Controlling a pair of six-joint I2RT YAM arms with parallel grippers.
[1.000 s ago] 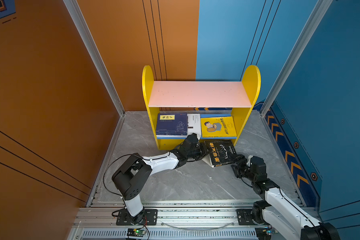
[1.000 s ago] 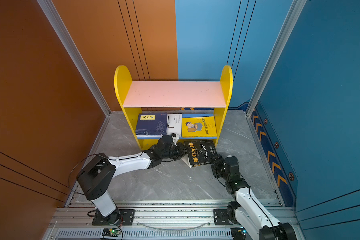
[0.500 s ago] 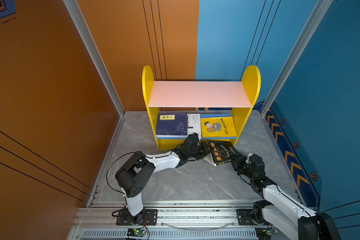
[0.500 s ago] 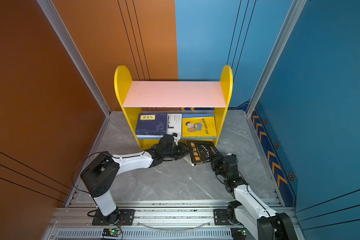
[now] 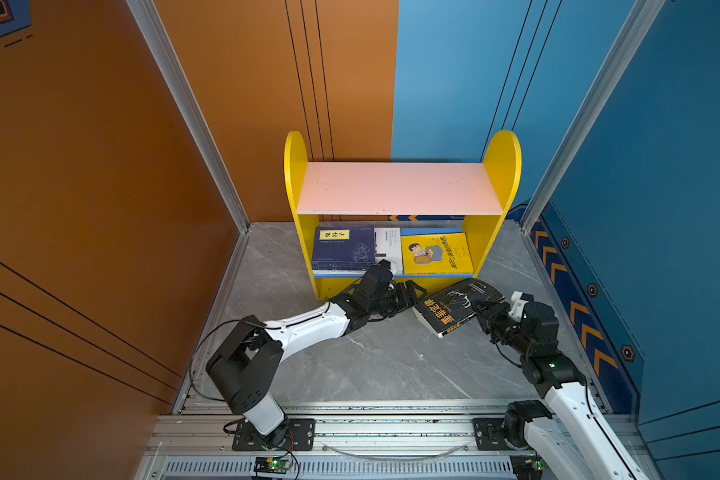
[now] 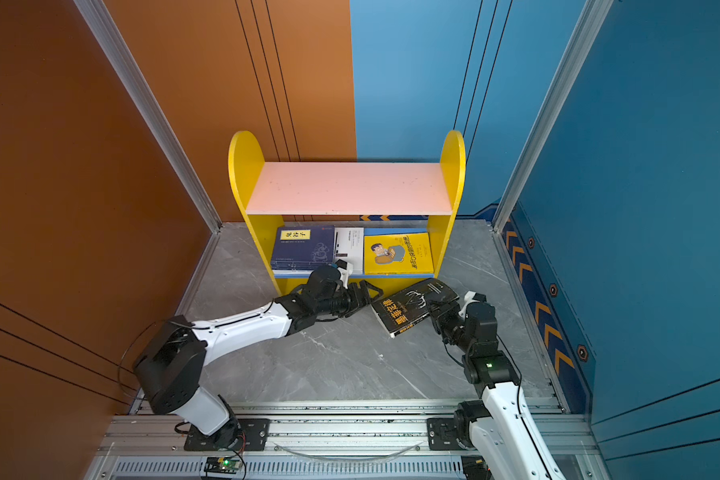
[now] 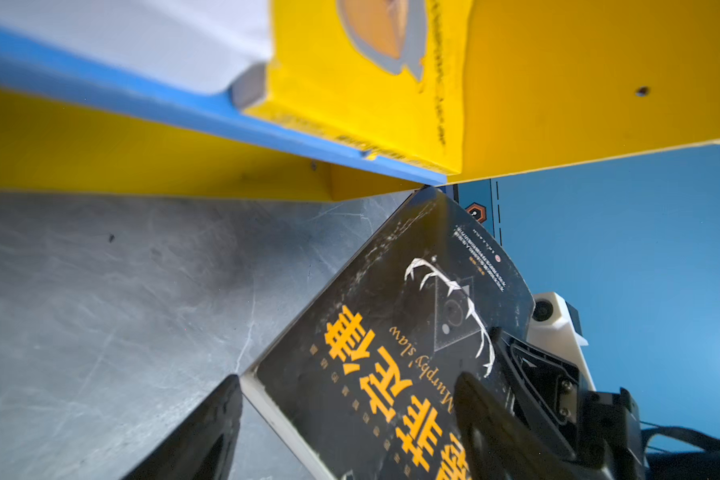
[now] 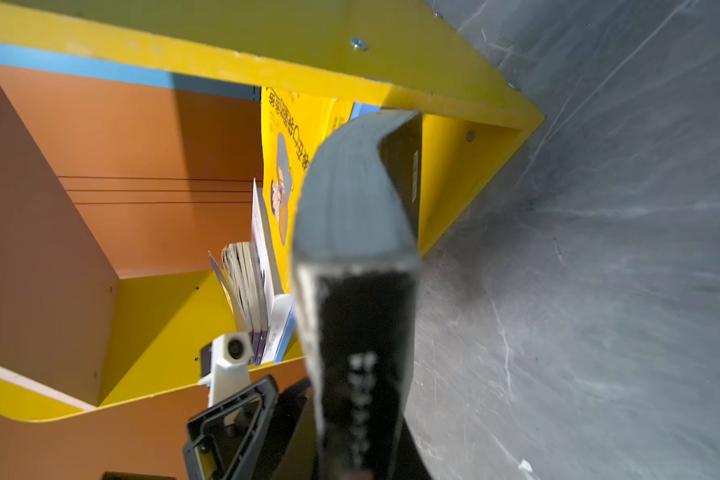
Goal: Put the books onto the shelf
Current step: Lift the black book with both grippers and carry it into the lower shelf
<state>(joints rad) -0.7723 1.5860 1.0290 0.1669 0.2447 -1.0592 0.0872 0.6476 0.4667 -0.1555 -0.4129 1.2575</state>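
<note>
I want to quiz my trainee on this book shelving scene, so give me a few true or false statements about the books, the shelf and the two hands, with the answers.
1. The right hand grips the black paperback with yellow characters. True.
2. The left hand is shut on that book. False: its jaws stand open at the book's edge.
3. The yellow paperback with a cartoon man lies on the blue lower board. True.
4. The black paperback rests on the pink upper board. False: it is tilted in front of the yellow-sided shelf, over the grey floor.
</note>
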